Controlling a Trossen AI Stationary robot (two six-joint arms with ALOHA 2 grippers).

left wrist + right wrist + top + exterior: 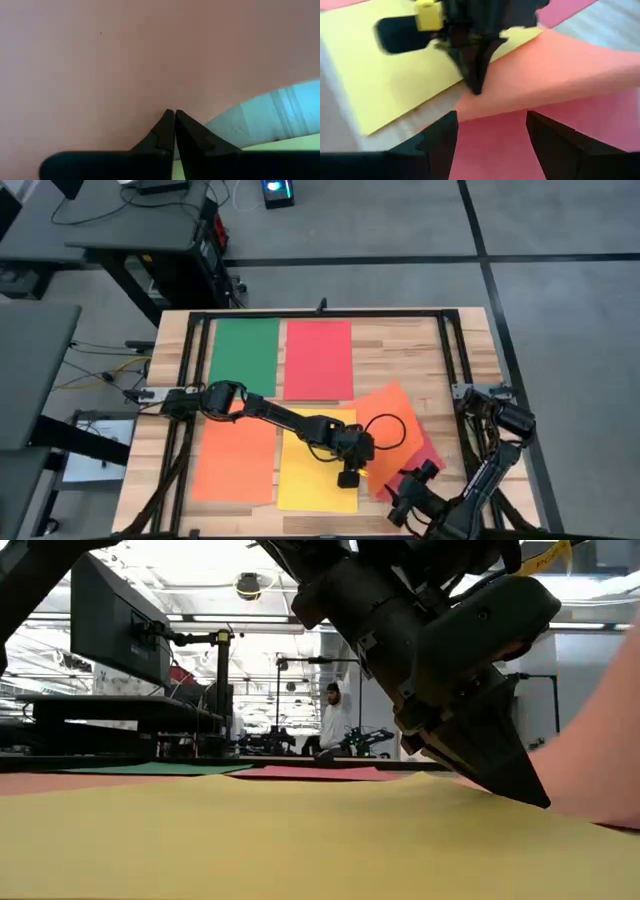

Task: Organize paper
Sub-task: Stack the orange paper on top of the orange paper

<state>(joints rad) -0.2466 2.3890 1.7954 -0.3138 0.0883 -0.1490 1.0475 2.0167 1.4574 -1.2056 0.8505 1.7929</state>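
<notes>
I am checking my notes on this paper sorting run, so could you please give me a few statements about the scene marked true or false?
1. The green sheet lies beside the red sheet. True.
2. The left end effector is open. False: its fingers are shut on the tilted orange sheet.
3. The yellow sheet lies between two orange sheets. True.
4. The right end effector grips the yellow sheet. False: it is open and holds nothing.
</notes>
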